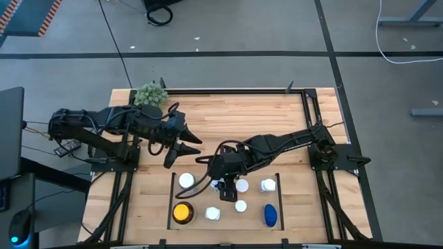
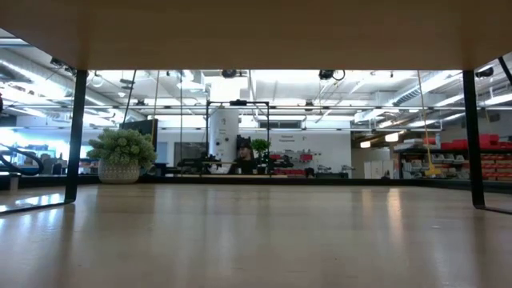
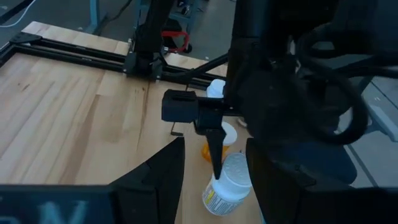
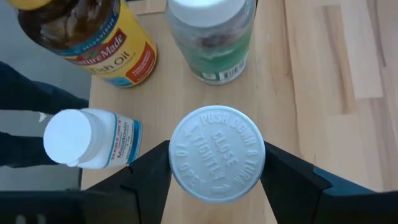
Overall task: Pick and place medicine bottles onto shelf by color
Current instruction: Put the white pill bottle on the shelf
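Although the shelf bay is seen whole from above, the bottle under the right gripper (image 1: 227, 191) is mostly covered there by the dark fingers, and its body is hidden in the right wrist view too, where only the round white embossed cap (image 4: 217, 154) is shown. That cap is seen between the two black fingers (image 4: 151, 173), which are parted above it, so the white-capped bottle is not gripped, standing on the light wood planks of the black-railed shelf (image 1: 172, 200). Just beside it, a small white bottle with a blue label (image 4: 92, 139) is seen. Farther on, a large amber bottle with a yellow label (image 4: 87, 36) and a clear green-filled bottle with a white cap (image 4: 211, 38) are cropped by the frame edge. From above, a blue bottle (image 1: 270, 215) is noted near the shelf's right rail. No bottles can be made out in the low view. The left gripper (image 1: 178, 149) is held above bare planks beyond the shelf, fingers parted, nothing between them. A fuzzy green plant ball (image 1: 150, 94) sits at the far table edge.
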Action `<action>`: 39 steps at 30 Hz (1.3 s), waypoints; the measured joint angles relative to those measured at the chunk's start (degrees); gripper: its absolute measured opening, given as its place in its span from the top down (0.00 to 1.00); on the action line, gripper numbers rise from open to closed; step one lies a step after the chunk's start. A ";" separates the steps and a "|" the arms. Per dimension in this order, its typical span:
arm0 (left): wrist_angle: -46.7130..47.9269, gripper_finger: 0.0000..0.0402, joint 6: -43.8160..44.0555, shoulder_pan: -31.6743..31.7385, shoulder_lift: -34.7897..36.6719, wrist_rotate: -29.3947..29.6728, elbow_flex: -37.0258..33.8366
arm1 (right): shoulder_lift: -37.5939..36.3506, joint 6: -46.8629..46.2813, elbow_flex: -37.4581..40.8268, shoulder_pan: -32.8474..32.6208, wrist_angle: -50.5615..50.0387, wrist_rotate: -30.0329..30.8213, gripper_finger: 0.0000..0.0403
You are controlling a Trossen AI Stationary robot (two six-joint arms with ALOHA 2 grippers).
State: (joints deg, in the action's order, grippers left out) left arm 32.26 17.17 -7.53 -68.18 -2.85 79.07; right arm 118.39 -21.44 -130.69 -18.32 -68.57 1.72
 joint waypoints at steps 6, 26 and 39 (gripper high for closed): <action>0.99 0.57 0.00 0.00 0.00 0.00 0.00 | 0.00 0.96 0.00 -0.38 2.23 0.41 0.42; 3.03 0.57 0.02 -0.09 0.04 -0.02 0.00 | 1.92 3.40 0.11 -1.78 3.39 3.95 0.43; 3.65 0.56 0.04 -0.09 0.04 -0.04 0.00 | 1.95 3.00 0.27 -1.87 1.74 4.30 0.43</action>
State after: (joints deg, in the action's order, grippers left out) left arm 35.91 17.21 -7.62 -68.14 -2.90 79.07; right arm 120.33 -18.44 -130.42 -20.18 -66.83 6.02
